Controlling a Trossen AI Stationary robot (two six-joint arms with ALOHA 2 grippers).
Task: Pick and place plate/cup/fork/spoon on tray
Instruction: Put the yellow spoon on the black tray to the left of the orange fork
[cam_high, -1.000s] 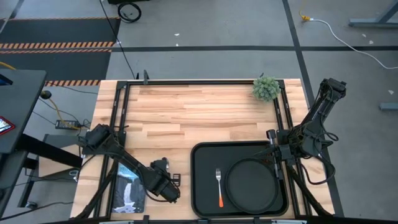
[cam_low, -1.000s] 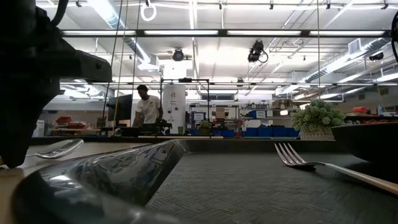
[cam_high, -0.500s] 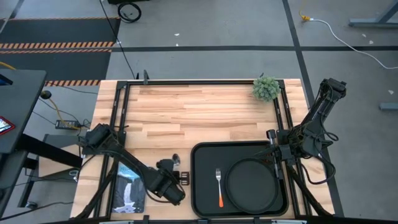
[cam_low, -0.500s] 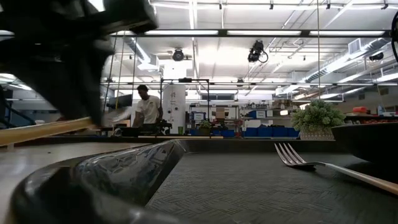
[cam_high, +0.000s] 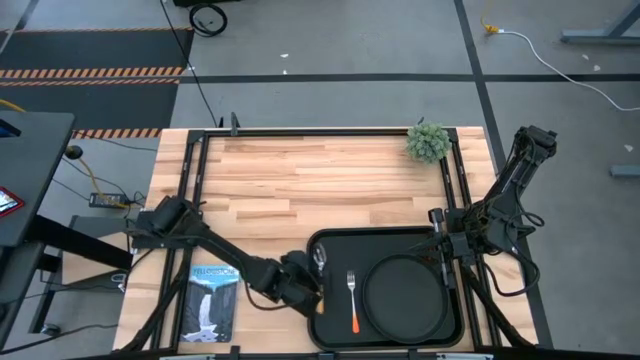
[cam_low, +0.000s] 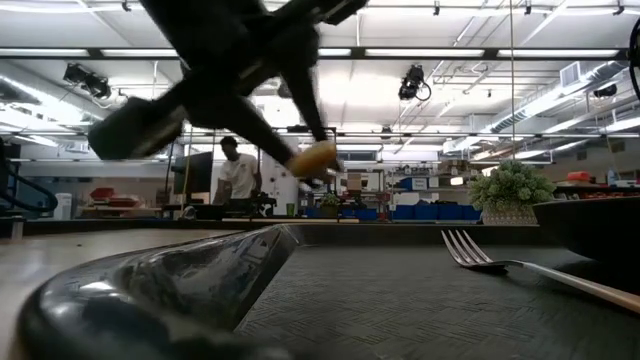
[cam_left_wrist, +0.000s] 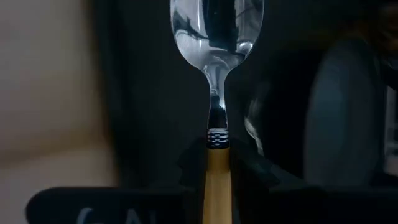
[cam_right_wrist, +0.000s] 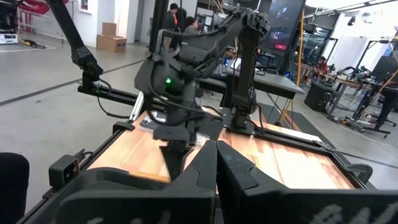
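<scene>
spoon (bowl forward) in left gripper

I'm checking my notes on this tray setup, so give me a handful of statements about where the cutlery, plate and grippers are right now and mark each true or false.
1. The left gripper holds the spoon by its tan handle. True.
2. The fork lies on the wooden table beside the tray. False: it lies inside the tray, left of the plate.
3. The plate sits in the right part of the tray. True.
4. The right gripper is carrying the fork. False: it holds nothing and waits at the tray's right edge.
5. The green plant stands on the tray. False: it stands at the table's far right corner, off the tray.
</scene>
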